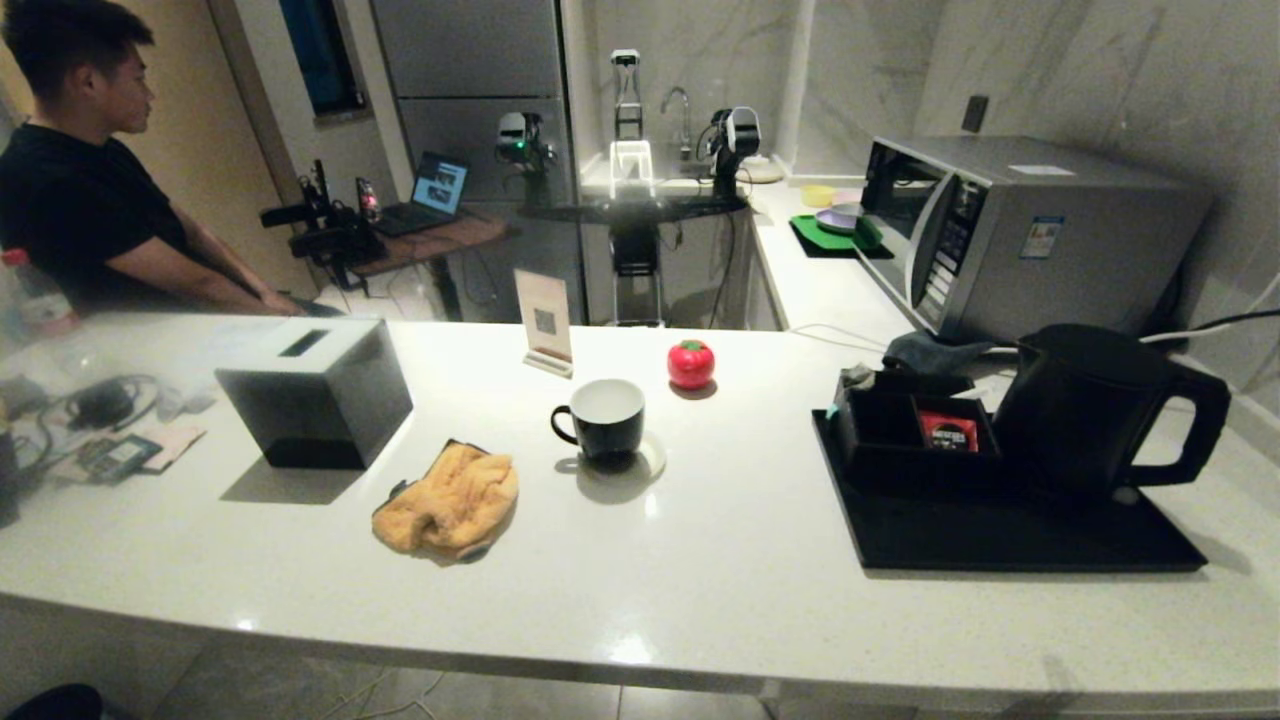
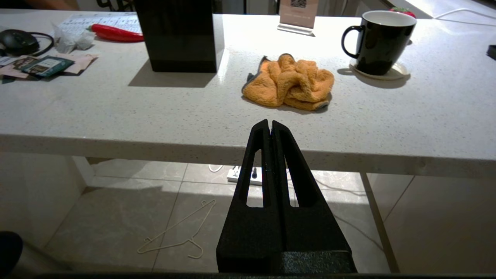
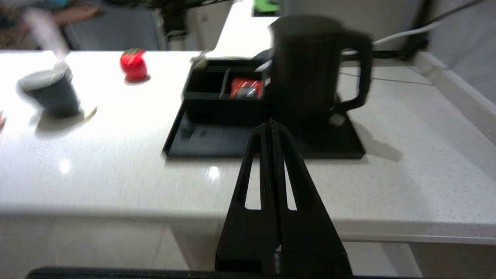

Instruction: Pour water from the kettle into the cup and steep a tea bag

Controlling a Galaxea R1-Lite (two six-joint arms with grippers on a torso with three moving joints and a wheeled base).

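Standing on the black tray (image 1: 1000, 540) at the right of the white counter (image 1: 700, 580), the kettle (image 1: 1090, 410) has its loop handle turned to the right, away from the cup. Just beside it on the same tray sits a low black compartment box (image 1: 905, 430) with a red packet (image 1: 947, 432) in one compartment. The cup (image 1: 603, 418), a black mug with a white interior, rests on a round coaster (image 1: 652, 462) near the counter's middle, well apart from the kettle, handle to the left. A crumpled orange cloth (image 1: 450, 500) lies near the cup; a red tomato-shaped object (image 1: 691, 363) sits behind it.

Left gripper (image 2: 270, 126): fingers clenched together, holding nothing, positioned in front of the counter edge, facing the cloth.

Right gripper (image 3: 271, 124): fingers clenched together, holding nothing, positioned in front of the counter edge, facing the tray and kettle.

A person (image 1: 90, 190) sits beyond the counter's far left.
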